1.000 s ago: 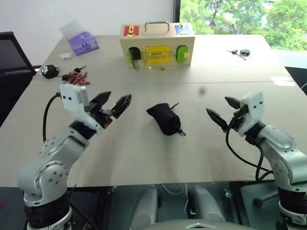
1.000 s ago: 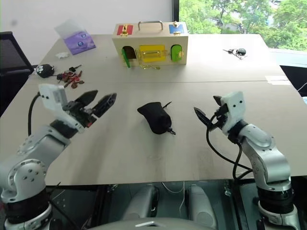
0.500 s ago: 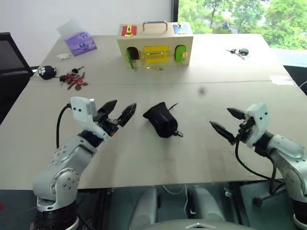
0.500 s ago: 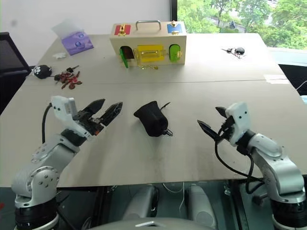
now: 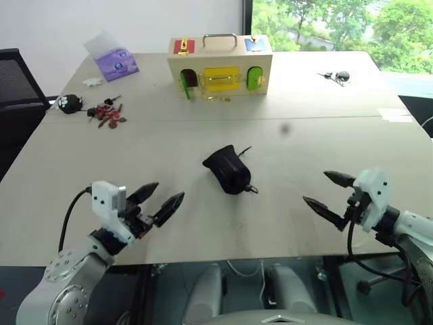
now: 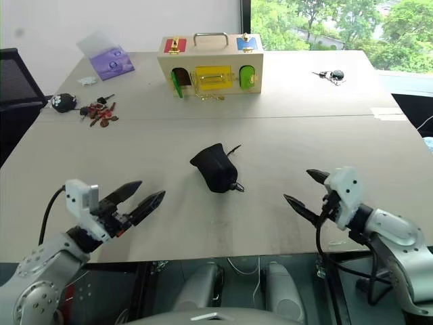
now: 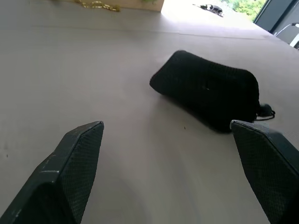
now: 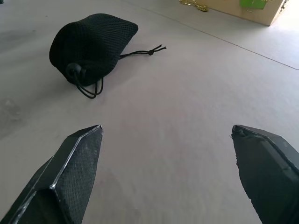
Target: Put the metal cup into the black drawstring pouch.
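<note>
The black drawstring pouch lies on its side in the middle of the table, bulging, its mouth drawn together with the cord and toggle toward the front. The metal cup is hidden or out of view. My left gripper hovers open near the table's front edge, left of the pouch and well apart from it, pointing toward it. My right gripper is open too, at the front right, also aimed at the pouch with nothing between its fingers.
A wooden box with coloured doors and a handle stands at the back. Red keys, a black paw-print keychain and a purple packet lie back left. More keys lie back right. A black chair stands left.
Both arms have sunk and drawn back toward the table's front edge, away from the pouch. Both grippers stay open. The pouch lies as before.
</note>
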Tool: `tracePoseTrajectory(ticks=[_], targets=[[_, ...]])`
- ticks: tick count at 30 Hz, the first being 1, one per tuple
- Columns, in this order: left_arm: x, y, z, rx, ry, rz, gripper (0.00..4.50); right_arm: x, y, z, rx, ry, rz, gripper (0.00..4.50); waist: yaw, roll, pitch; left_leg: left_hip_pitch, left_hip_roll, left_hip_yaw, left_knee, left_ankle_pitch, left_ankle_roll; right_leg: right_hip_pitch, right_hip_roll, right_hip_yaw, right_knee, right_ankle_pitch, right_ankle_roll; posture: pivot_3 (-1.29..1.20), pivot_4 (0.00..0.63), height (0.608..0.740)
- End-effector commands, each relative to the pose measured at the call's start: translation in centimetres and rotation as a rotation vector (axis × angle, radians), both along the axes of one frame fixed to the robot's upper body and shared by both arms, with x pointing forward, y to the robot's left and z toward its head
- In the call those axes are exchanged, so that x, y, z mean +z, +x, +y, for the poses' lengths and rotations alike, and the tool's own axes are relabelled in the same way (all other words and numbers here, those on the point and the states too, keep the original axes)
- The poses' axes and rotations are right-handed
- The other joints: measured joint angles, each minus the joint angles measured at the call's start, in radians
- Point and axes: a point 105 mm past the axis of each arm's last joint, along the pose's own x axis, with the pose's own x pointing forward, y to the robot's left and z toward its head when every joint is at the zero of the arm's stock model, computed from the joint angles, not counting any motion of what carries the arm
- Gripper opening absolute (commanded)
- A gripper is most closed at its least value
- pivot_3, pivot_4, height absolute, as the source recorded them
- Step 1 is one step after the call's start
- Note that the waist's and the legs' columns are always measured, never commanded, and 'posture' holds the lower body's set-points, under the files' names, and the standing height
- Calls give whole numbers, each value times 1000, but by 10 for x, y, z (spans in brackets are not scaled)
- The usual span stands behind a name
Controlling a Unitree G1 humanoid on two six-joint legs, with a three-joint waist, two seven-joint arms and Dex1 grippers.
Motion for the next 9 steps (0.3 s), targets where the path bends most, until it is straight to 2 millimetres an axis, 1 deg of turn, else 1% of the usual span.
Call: tracePoseTrajectory(ticks=[1,4,9], targets=[[13,-6,2,-11,26,-63,4500,9,-2,-7,1,-1,-56,4485,0,0,0,0,0,0,0,0,0,0,0,0,0,0,0,0,150,740],[11,-8,4,6,21,-60,4500,6,-2,-11,-7,12,-54,4485,0,0,0,0,1,3,0,0,0,0,0,0,0,-2,-2,0,150,740],[9,-8,4,26,19,-72,4500,6,-5,-9,0,38,-60,4485,0,0,0,0,1,4,0,0,0,0,0,0,0,-2,-2,0,150,740]])
